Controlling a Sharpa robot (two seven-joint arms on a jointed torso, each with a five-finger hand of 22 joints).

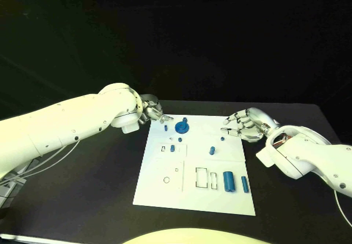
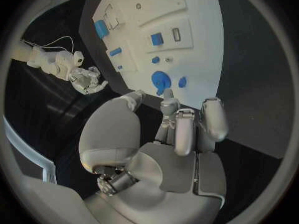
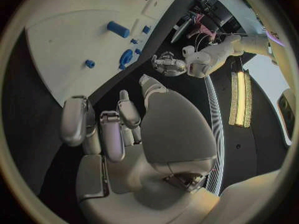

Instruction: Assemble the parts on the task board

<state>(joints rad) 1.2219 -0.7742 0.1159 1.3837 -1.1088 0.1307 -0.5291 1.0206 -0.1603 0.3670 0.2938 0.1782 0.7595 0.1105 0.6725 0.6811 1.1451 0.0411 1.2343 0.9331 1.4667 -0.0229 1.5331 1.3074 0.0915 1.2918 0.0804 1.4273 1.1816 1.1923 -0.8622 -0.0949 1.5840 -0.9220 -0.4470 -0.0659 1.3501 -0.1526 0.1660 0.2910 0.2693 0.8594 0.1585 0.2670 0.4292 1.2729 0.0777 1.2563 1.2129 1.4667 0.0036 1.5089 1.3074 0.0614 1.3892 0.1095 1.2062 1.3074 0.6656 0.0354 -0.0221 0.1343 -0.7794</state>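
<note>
The white task board (image 1: 197, 195) lies in the middle of the table. A round blue part (image 1: 182, 127) sits near its far edge, with small blue pieces (image 1: 212, 150) scattered behind the outlines. Two blue cylinders (image 1: 229, 181) lie side by side near the right front. My left hand (image 1: 154, 111) hovers at the board's far left corner, fingers apart and holding nothing; the round part (image 2: 160, 78) lies just beyond its fingertips (image 2: 169, 104). My right hand (image 1: 245, 126) hangs over the far right edge, empty, with loosely bent fingers. The board (image 3: 62, 40) and a cylinder (image 3: 117, 29) lie ahead of that hand (image 3: 124, 134).
Black table (image 1: 95, 193) surrounds the board on all sides. Several empty outlined slots (image 1: 202, 178) mark the board's near half. The left arm (image 1: 66, 129) reaches in over the table's left side, and the right arm (image 1: 315, 157) over its right side.
</note>
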